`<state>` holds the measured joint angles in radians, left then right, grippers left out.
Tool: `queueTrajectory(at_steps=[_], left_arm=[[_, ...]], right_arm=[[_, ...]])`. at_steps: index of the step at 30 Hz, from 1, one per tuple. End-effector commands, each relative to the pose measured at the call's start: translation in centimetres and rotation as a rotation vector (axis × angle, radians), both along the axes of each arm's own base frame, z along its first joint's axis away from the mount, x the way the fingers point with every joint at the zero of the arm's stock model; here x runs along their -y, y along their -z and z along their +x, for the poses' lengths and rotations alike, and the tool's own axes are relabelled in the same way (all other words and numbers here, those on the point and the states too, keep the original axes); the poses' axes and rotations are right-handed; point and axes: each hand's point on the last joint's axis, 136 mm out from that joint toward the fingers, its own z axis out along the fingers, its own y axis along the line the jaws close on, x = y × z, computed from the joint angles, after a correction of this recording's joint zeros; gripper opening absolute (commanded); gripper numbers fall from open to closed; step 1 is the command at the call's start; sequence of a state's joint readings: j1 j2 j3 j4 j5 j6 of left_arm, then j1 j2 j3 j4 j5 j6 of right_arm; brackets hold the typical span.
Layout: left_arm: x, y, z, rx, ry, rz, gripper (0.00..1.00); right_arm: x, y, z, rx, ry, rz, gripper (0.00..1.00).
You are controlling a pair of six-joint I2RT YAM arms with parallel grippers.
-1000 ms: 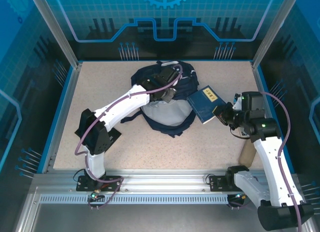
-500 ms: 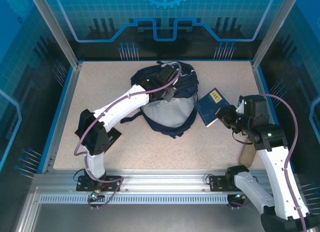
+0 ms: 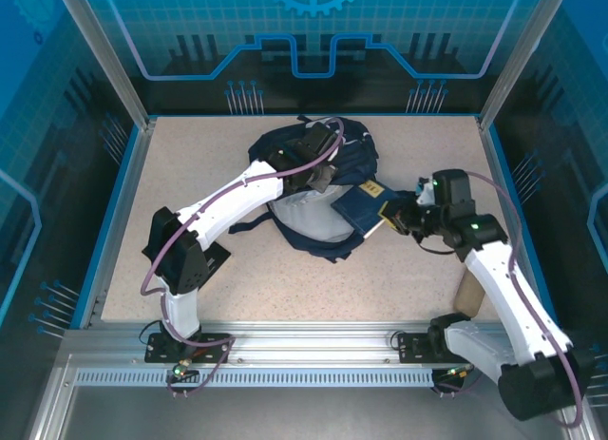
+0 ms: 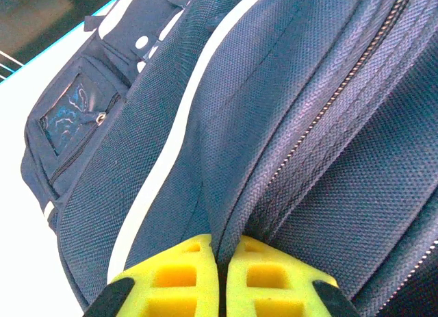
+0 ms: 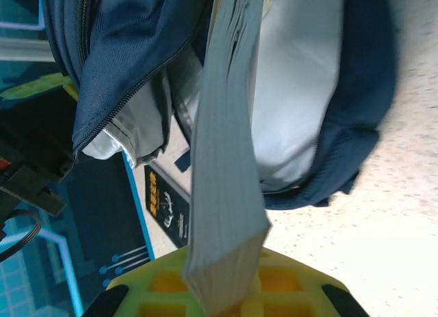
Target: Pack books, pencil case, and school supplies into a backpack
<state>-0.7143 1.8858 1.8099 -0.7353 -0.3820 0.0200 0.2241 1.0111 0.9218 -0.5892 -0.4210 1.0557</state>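
1. Top view: a navy backpack (image 3: 353, 153) at the far middle of the table (image 3: 237, 269), mouth open and pale lining (image 3: 309, 220) showing. Pinched at the far rim by the left gripper (image 3: 318, 181), clenched on fabric. At the right, a book (image 3: 364, 206) clamped by its right end in the right gripper (image 3: 394, 218), left corner over the lining. Judged as still over the mouth, not yet let go. Pencil case and supplies: cannot tell, perhaps inside. Tan object (image 3: 466, 290) beside the right arm, not identified. Yellow title mark (image 3: 373, 189) too small to read.
2. Left wrist view: yellow fingers (image 4: 178, 276) pressed together on a fold of navy cloth beside the zipper (image 4: 328, 101). Farther left, navy cloth with white dots and a clear pocket (image 4: 75, 115); no writing to read.
3. Right wrist view: book seen edge-on, gripped between yellow fingers (image 5: 287, 289), pointing into the open mouth. Yellow marks on a dark panel (image 5: 168, 207) at the left, not legible.
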Motion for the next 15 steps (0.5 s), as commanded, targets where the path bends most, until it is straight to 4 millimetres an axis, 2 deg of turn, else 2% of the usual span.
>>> queueTrajectory(at_steps=[1, 9, 11, 15], left_arm=[[1.1, -7.0, 0.4, 0.119, -0.007, -0.182, 0.0], [0.3, -9.8, 0.2, 0.154, -0.035, -0.247, 0.0], [0.1, -10.2, 0.1, 0.158, -0.035, -0.253, 0.0], [-0.3, -10.8, 0.2, 0.162, -0.044, -0.278, 0.0]], right_arm=[[-3.3, -4.1, 1.9, 0.168, -0.088, 0.124, 0.08], [-6.0, -2.4, 6.1, 0.213, -0.01, 0.14, 0.08], [-6.2, -0.9, 6.8, 0.205, 0.024, 0.133, 0.08], [-7.0, 0.7, 8.5, 0.214, 0.077, 0.12, 0.08]])
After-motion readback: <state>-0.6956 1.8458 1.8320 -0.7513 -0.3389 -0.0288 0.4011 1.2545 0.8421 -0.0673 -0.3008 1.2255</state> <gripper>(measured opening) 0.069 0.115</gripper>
